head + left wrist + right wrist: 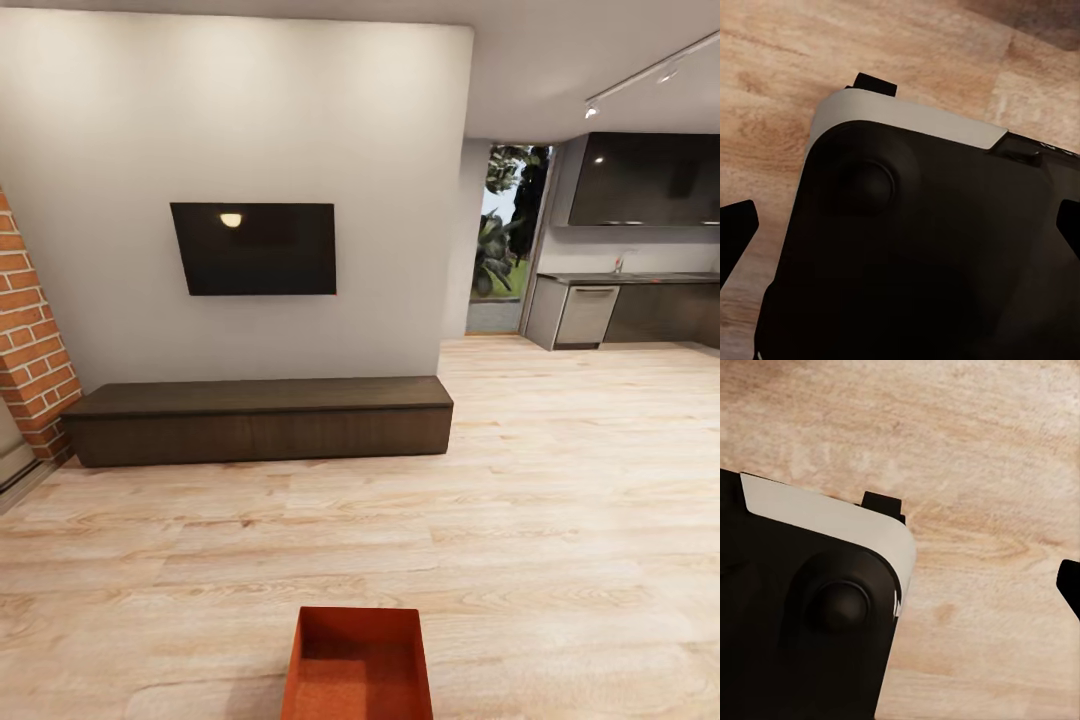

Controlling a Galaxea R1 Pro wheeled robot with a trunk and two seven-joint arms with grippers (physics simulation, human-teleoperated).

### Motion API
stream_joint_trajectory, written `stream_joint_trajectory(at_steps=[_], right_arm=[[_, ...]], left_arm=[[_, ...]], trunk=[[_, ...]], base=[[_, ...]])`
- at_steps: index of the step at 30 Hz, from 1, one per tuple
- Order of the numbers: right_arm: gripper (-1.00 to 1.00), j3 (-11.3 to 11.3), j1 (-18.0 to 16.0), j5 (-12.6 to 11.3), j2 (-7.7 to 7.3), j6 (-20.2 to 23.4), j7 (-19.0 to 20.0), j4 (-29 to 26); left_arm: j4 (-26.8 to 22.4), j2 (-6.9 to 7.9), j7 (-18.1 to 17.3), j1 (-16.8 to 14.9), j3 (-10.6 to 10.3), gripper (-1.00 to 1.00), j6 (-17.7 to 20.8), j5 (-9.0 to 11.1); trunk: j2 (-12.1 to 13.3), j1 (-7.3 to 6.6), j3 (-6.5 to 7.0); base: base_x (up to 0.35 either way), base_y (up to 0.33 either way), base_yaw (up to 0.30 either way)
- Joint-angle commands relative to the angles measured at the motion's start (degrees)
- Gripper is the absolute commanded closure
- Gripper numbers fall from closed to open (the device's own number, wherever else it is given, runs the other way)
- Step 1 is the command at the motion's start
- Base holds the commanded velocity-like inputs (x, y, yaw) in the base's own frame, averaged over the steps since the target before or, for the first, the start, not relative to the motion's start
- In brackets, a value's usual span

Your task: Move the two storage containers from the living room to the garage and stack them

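**On the living-room planks: one bin dead ahead**

Low in our head view, one storage container sits open-topped on the light wood-plank floor, well short of the long dark bench under the wall TV. We judge it rigid, light and empty, with smooth, possibly slippery walls; the opposite long rims look like the best hold. Our wrist views look down on the robot's base, and we cannot tell either tool's state.
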Motion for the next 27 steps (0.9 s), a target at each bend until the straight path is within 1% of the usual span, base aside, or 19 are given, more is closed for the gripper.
stream_joint_trajectory(at_steps=[1, 10, 14, 27], right_arm=[[-1.00, 0.5, -0.1, -0.6, 0.01, -0.3, 0.2, 0.2], [-1.00, 0.6, -0.1, -0.7, 0.13, -0.2, 0.2, 0.2], [-1.00, 0.7, -0.1, -0.7, 0.67, 0.1, 0.2, 0.2], [-1.00, 1.0, -0.1, -0.4, 0.67, 0.2, 0.8, 0.1]], left_arm=[[-0.1, 0.00, 0.0, 0.0, 0.0, -1.00, 0.3, 0.3], [-0.2, 0.06, 0.0, 0.0, 0.0, -1.00, 0.2, 0.3], [-0.2, 0.09, 0.0, 0.0, 0.1, -1.00, 0.2, 0.3], [0.1, 0.29, 0.0, 0.0, 0.1, -1.00, 0.2, 0.3]], trunk=[[0.0, 0.00, -0.06], [0.0, 0.00, -0.06], [0.0, 0.00, -0.07], [0.0, 0.00, -0.90]], base=[[0.000, 0.000, 0.000], [0.000, 0.000, 0.000], [0.000, 0.000, 0.008], [0.000, 0.000, 0.120]])
